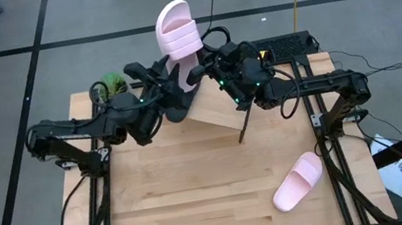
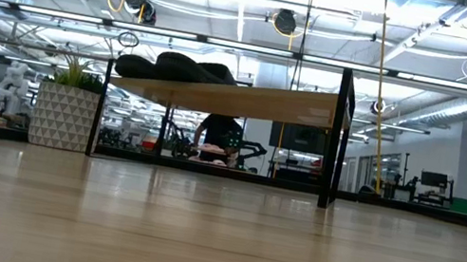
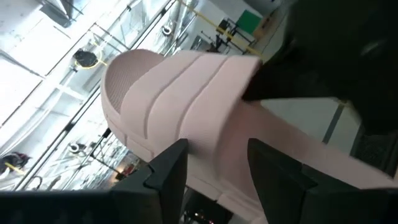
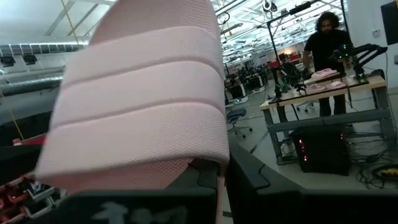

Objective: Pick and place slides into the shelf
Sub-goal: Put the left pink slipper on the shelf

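Observation:
One pale pink slide (image 1: pixel 175 28) is held high above the table's far side, upright with its toe end up, between both arms. My left gripper (image 1: pixel 168 77) stands at its lower left and my right gripper (image 1: pixel 207 68) at its lower right, only the right one shut on it. The shelf (image 1: pixel 216 112) lies slanted below them. In the low view its board (image 2: pixel 248 101) carries the black slides (image 2: pixel 177 69) at one end. In the high view the black pair shows partly below the pink slide. The second pink slide (image 1: pixel 298 181) lies sole-down on the table's near right. My left gripper (image 3: pixel 217 180) is part open just in front of the pink slide. The slide is lifted clear and stands up from the right gripper's fingers. My right gripper (image 4: pixel 221 193) pinches a thin pink edge (image 4: pixel 219 183) at the strap's side. In the left wrist view its dark finger (image 3: pixel 261 87) lies on the strap's side. How far back the slide reaches is hidden.
A potted plant (image 1: pixel 113 84) stands at the table's far left, left of the shelf (image 2: pixel 63 111). A bare stretch of wooden tabletop (image 1: pixel 189 188) lies near the front. A person (image 4: pixel 326 43) stands at a bench in the room beyond.

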Controlling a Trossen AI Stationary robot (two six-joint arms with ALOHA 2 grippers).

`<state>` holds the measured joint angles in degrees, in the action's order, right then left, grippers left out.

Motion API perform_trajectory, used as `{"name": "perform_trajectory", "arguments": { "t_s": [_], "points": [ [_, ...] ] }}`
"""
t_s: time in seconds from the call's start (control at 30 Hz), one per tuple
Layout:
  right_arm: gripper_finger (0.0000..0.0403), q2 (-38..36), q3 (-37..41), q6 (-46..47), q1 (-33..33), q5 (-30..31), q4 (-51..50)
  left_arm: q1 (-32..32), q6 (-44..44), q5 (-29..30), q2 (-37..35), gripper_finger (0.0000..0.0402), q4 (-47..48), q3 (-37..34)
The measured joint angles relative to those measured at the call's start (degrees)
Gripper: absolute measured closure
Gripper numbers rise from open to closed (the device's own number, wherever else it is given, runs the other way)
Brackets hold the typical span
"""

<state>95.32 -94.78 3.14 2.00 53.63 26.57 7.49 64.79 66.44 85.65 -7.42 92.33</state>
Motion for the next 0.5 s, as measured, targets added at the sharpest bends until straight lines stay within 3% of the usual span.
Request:
{"name": "perform_trajectory", "arguments": {
  "t_s": [0.5],
  "points": [
    [0.0401, -0.32, 0.0, 0.51, -0.18, -2.94, -2.76, -1.38, 5.07, -0.29, -0.33, 0.0227, -2.43, 0.02]
  ]
}}
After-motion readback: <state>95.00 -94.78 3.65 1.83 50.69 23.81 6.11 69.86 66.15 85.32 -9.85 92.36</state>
